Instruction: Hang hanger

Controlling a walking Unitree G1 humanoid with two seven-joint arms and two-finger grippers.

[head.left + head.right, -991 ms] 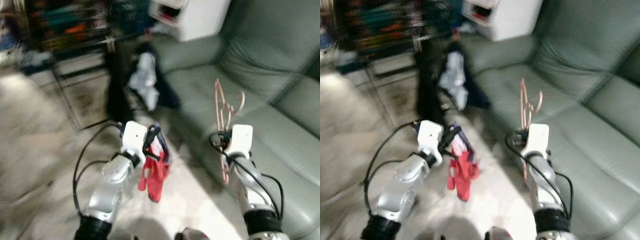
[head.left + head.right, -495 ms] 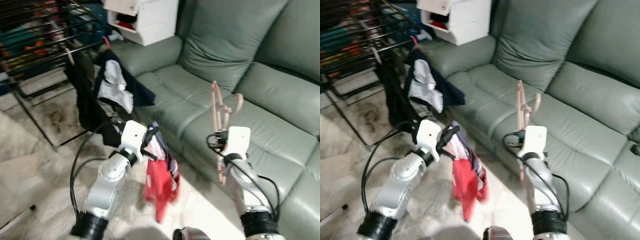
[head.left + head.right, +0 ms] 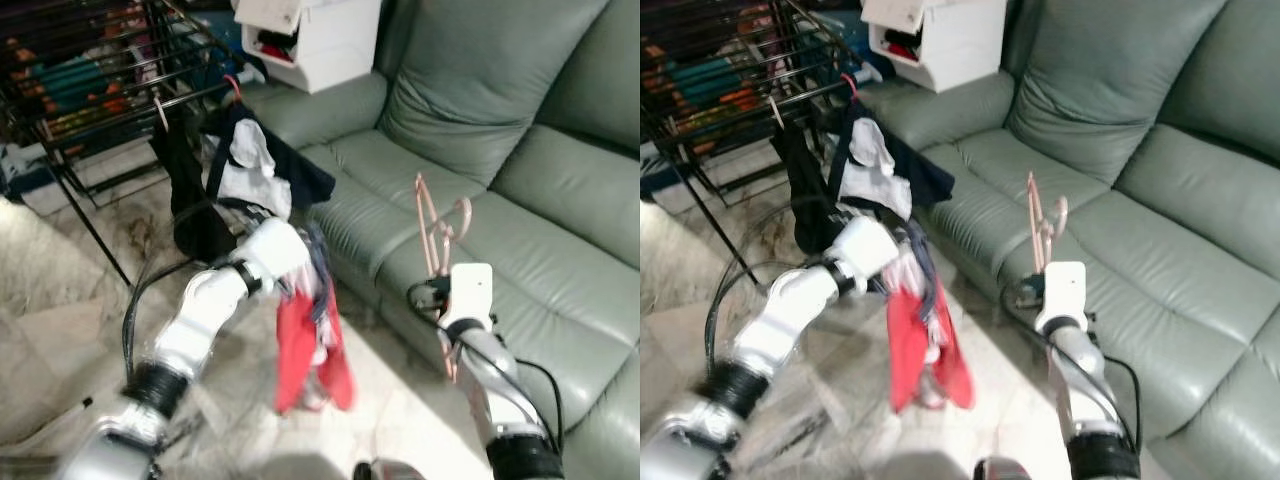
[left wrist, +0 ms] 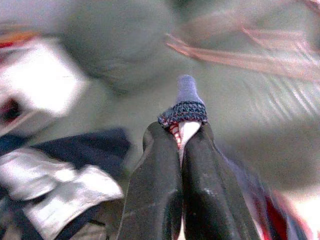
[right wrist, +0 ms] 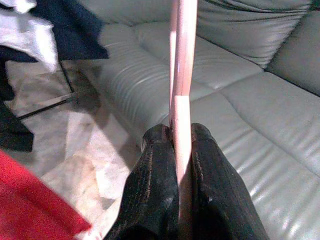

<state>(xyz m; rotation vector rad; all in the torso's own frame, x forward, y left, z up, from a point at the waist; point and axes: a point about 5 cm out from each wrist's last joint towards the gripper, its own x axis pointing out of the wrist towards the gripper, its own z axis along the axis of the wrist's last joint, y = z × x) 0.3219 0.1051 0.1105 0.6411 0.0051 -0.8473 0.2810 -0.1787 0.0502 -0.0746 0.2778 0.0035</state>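
Note:
A pink plastic hanger (image 3: 437, 228) stands upright in my right gripper (image 5: 176, 137), whose fingers (image 5: 150, 190) are shut on its lower bar, in front of the green sofa (image 3: 560, 190). My left gripper (image 4: 181, 131) is shut on the waistband of a red and navy garment (image 3: 310, 345), which dangles over the floor. The black drying rack (image 3: 110, 85) stands at the back left, with dark and white clothes (image 3: 250, 165) hung from its front bar on hangers.
A white storage box (image 3: 320, 35) sits behind the sofa's arm. The rack's legs (image 3: 95, 225) and a black cable (image 3: 135, 310) from my left arm cross the pale marble floor (image 3: 60, 330). The sofa runs along the right side.
My left arm has swung forward and up toward the rack, carrying the red garment. The camera has shifted, and my right gripper holds the hanger as before.

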